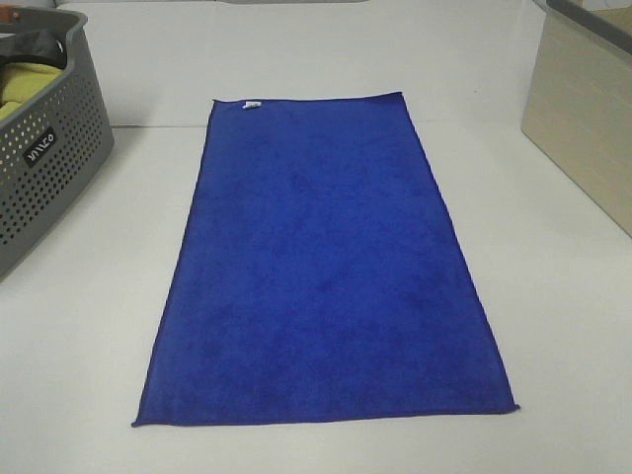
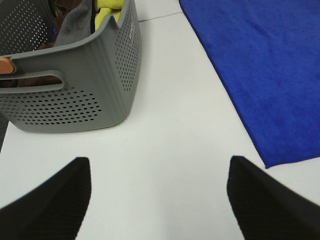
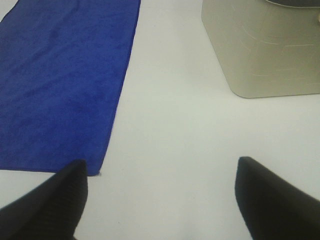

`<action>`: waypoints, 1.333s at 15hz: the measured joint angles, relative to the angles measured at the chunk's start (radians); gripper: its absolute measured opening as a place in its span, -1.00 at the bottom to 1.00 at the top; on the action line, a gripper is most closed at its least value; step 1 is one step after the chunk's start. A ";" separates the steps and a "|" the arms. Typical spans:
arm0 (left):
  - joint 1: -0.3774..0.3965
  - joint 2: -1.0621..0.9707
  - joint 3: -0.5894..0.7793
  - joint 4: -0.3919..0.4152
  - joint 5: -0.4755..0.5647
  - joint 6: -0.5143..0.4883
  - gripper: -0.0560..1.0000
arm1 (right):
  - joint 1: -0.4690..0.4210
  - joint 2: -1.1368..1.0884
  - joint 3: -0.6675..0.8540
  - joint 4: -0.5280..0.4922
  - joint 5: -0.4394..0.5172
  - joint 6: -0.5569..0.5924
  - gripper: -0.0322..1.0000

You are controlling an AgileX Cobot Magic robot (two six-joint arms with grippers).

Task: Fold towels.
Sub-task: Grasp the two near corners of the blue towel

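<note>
A royal-blue towel (image 1: 321, 267) lies flat and spread out on the white table, its long side running away from me. A small white tag (image 1: 253, 106) sits at its far left corner. Neither gripper shows in the exterior high view. In the left wrist view my left gripper (image 2: 159, 192) is open and empty over bare table, with the towel's near left corner (image 2: 270, 90) off to one side. In the right wrist view my right gripper (image 3: 161, 195) is open and empty, one finger (image 3: 47, 207) close to the towel's near right corner (image 3: 65, 85).
A grey perforated basket (image 1: 39, 158) holding cloths stands at the left, also in the left wrist view (image 2: 100, 85). A beige bin (image 1: 583, 118) stands at the right, also in the right wrist view (image 3: 265, 50). The white table (image 1: 79, 375) surrounds the towel.
</note>
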 joint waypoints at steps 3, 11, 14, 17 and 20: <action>0.000 0.000 0.000 0.000 0.000 0.000 0.48 | 0.000 0.000 0.000 0.000 0.000 0.000 0.55; 0.000 0.000 0.000 0.000 0.000 0.000 0.48 | 0.000 0.000 0.000 0.000 0.000 0.000 0.55; 0.000 0.000 0.000 0.000 0.000 0.000 0.48 | 0.000 0.000 0.000 0.000 0.000 0.000 0.55; 0.000 0.000 0.000 0.000 0.000 0.000 0.48 | 0.000 0.000 0.000 0.000 0.000 0.000 0.55; 0.000 0.000 0.000 0.000 0.000 0.000 0.48 | 0.000 0.000 0.000 0.000 0.000 0.000 0.55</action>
